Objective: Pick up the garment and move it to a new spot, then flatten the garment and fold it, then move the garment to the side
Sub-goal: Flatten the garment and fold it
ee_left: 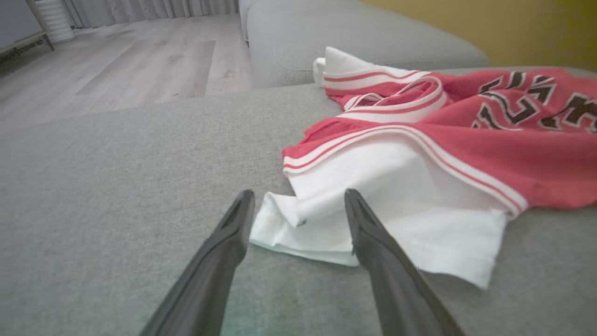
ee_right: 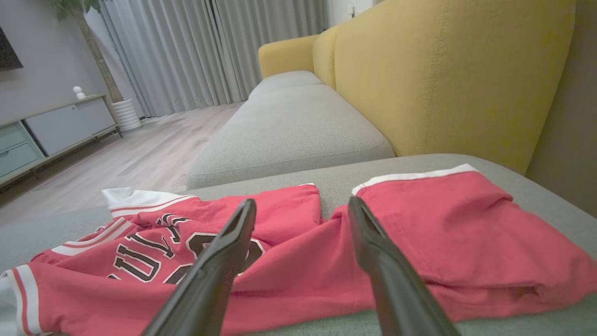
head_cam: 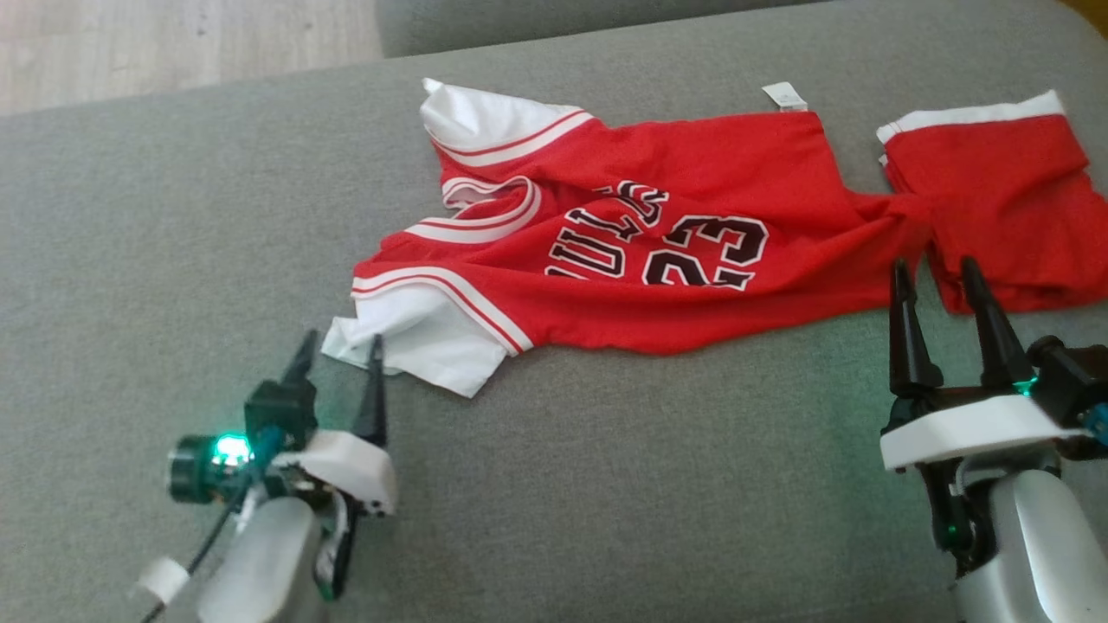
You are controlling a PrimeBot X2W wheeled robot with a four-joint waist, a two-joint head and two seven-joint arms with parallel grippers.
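Red garment [head_cam: 692, 285] on grey sofa [head_cam: 173, 216]; left hand [head_cam: 341, 337] spread wide astride white sleeve [head_cam: 424, 333]; right hand [head_cam: 934, 262] spread wide, empty.

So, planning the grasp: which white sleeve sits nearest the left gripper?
The near sleeve, lying crumpled at the left gripper's fingertips; the other sleeve lies farther away.

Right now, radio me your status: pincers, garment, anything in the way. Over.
Left pincer open, tips flanking white sleeve corner. Right pincer open at twisted middle. Garment crumpled on grey sofa, unheld. No obstruction seen.
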